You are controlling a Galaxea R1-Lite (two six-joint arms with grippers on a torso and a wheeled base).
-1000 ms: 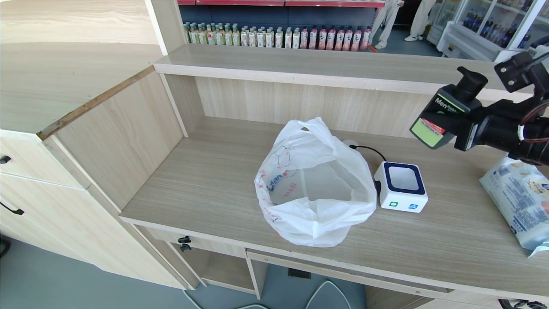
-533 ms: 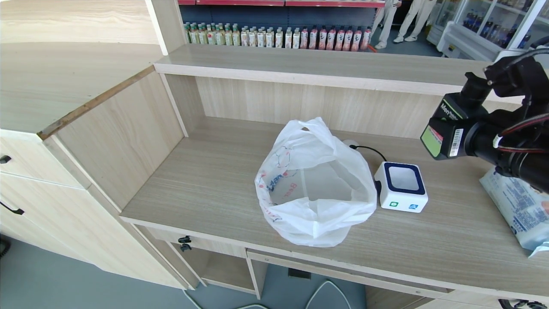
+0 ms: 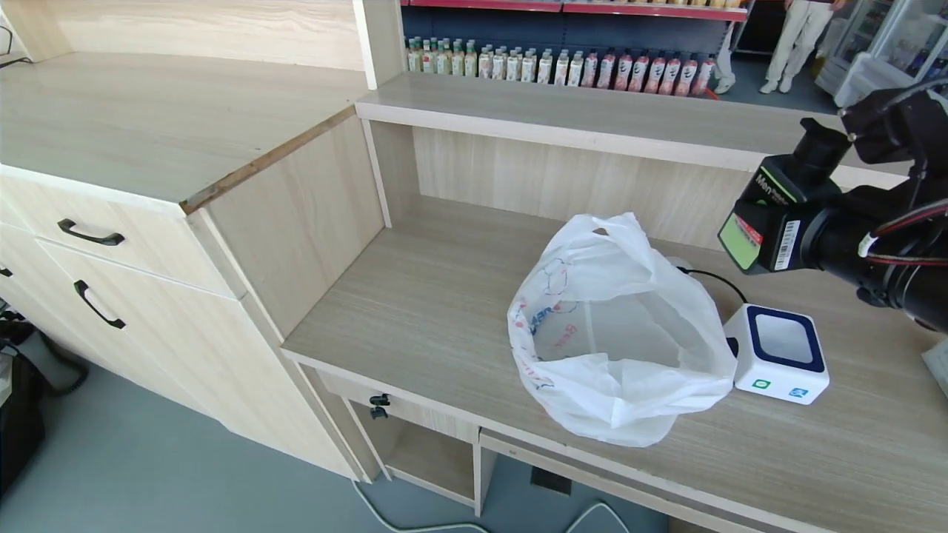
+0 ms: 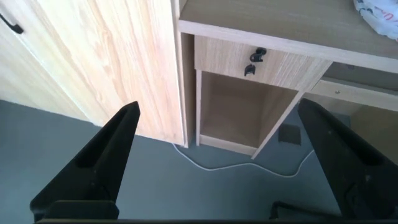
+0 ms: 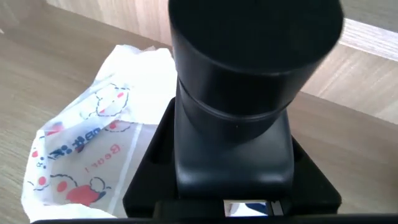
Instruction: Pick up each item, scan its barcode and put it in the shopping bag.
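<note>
The left gripper [image 4: 217, 106] is hanging low at the left, in front of the counter [image 3: 444, 311]. Its two fingers [image 4: 112, 155] are standing wide apart with nothing between them. Beyond it, a drawer lock [image 4: 254, 59] is showing above an open cubby under the counter. On the counter, the white shopping bag [image 3: 622, 333] is sitting upright, its mouth gaping open. Just to its right, the white scanner [image 3: 781, 354] is lying with its dark-framed window facing up; whether it is touching the bag's side cannot be told. Its black cable [image 3: 711, 275] is running off behind the bag. Above the scanner and a little farther back, the right gripper [image 3: 818, 240] is clamping a black bottle [image 3: 778, 218], holding it tilted in the air well clear of the counter. The bottle's cap is pointing up and away, and its green label and barcode are facing left and near.
</note>
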